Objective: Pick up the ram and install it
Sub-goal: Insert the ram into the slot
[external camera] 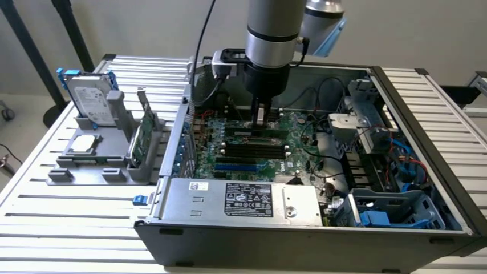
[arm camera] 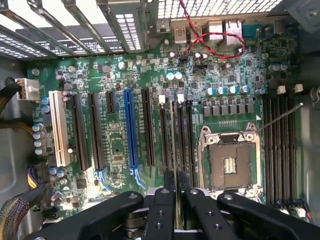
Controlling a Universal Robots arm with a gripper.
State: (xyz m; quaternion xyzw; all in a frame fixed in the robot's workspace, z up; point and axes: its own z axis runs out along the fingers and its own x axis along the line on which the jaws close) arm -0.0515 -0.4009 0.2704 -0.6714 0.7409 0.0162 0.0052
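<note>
The ram (external camera: 245,132), a thin green stick, is held on edge in the air above the motherboard (external camera: 304,131) inside the open computer case. My gripper (external camera: 261,121) reaches straight down into the case and is shut on the stick's top edge. In the wrist view the ram (arm camera: 173,135) appears edge-on as a narrow strip between the two dark fingers (arm camera: 162,205), lined up with the memory slots (arm camera: 186,135). It is not yet down in a slot.
A grey holder (external camera: 91,162) at the exterior view's left carries a hard drive in a blue frame (external camera: 90,97), a green expansion card (external camera: 143,137) and a processor chip (external camera: 82,144). The power supply (external camera: 243,200), cables (external camera: 335,134) and drive cage (external camera: 380,114) crowd the case. The processor socket (arm camera: 230,160) lies beside the slots.
</note>
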